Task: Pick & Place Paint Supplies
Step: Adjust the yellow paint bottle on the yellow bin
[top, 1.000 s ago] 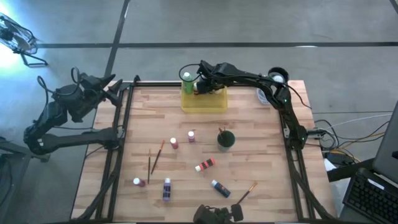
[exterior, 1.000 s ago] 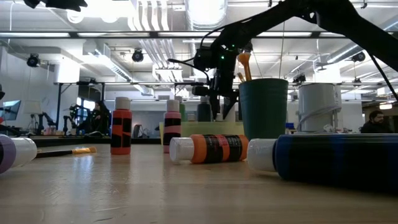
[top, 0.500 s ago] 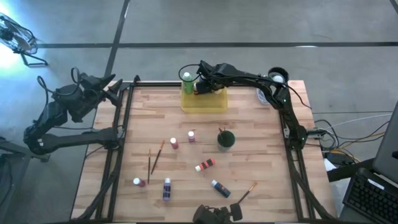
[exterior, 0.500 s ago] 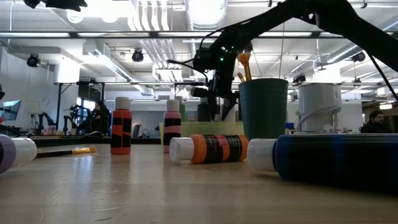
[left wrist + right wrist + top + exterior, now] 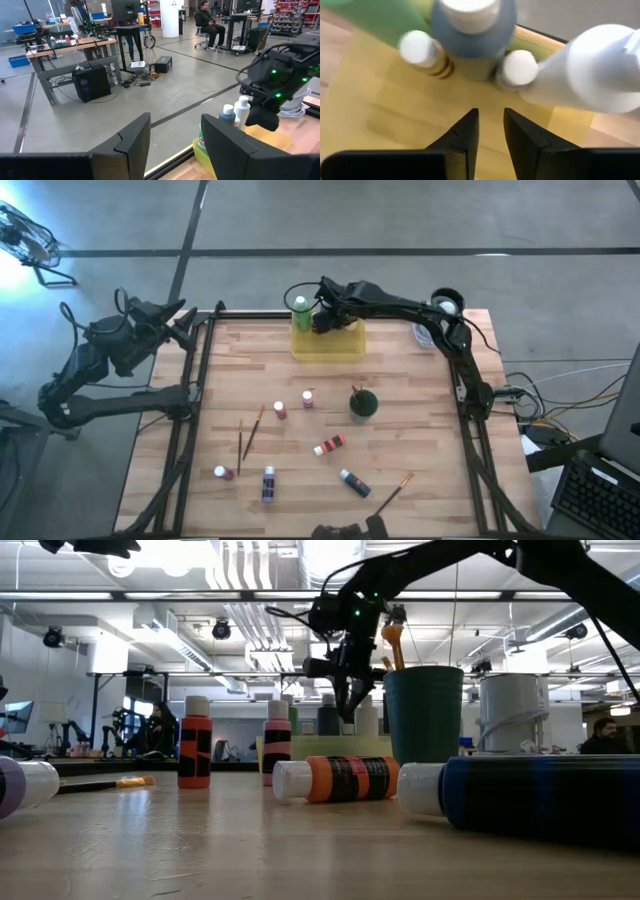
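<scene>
A translucent yellow rectangular tray (image 5: 345, 348) is set at the far edge of the light wooden slatted table (image 5: 420, 410). Several upright paint bottles are lined up along its far side: a green bottle with a white cap (image 5: 300, 308), a grey-blue bottle with a white cap (image 5: 473, 30), a larger white bottle (image 5: 592, 70) and two smaller white-capped ones whose colours are hard to tell. The right gripper (image 5: 321, 320) is held above these bottles, its two dark fingers (image 5: 462, 135) drawn close with only a narrow gap between them and nothing gripped.

A dark green round cup (image 5: 363, 404) stands near the table's middle, with thin orange-brown brush handles (image 5: 392, 645) sticking up out of it.

The rest of the supplies are spread over the wood. A red bottle (image 5: 280, 411) and a purple bottle (image 5: 308, 399) stand upright side by side, left of the cup. An orange-red bottle (image 5: 330, 445), a blue bottle (image 5: 354, 482), a second blue bottle (image 5: 268, 484) and a purple bottle with a white cap (image 5: 222, 473) lie on their sides. Two thin wooden paintbrushes (image 5: 248, 433) lie at the left and a third paintbrush (image 5: 394, 490) near the front edge.

The left gripper (image 5: 190, 326) is parked off the table's far left corner, fingers (image 5: 131, 140) apart and empty.

Beyond the table, a grey concrete floor (image 5: 400, 220), desks (image 5: 70, 47) with equipment and a seated person (image 5: 207, 20) are seen.
</scene>
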`<action>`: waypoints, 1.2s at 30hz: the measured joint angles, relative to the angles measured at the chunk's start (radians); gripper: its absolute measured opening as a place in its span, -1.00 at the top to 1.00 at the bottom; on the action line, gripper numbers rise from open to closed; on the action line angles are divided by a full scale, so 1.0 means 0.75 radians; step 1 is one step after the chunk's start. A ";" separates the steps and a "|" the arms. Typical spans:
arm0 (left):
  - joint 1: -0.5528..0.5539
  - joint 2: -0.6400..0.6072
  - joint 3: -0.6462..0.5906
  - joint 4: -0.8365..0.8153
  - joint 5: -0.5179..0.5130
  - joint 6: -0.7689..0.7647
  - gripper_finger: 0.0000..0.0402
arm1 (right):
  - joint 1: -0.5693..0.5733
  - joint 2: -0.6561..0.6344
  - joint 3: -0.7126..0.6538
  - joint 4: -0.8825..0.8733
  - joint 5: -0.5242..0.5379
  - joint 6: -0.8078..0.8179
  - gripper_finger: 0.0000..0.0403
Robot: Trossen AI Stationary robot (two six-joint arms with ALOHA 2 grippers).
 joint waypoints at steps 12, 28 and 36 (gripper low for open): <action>-0.001 0.000 0.000 0.000 -0.001 0.000 0.10 | 0.137 -0.038 -0.003 -0.043 0.016 -0.099 0.93; -0.001 0.000 0.000 0.000 -0.006 0.000 0.10 | 0.182 -0.241 -0.025 0.154 -0.159 -0.232 0.96; -0.001 0.000 0.000 0.000 -0.005 0.000 0.10 | 0.184 -0.037 -0.040 0.223 -0.118 -0.209 0.96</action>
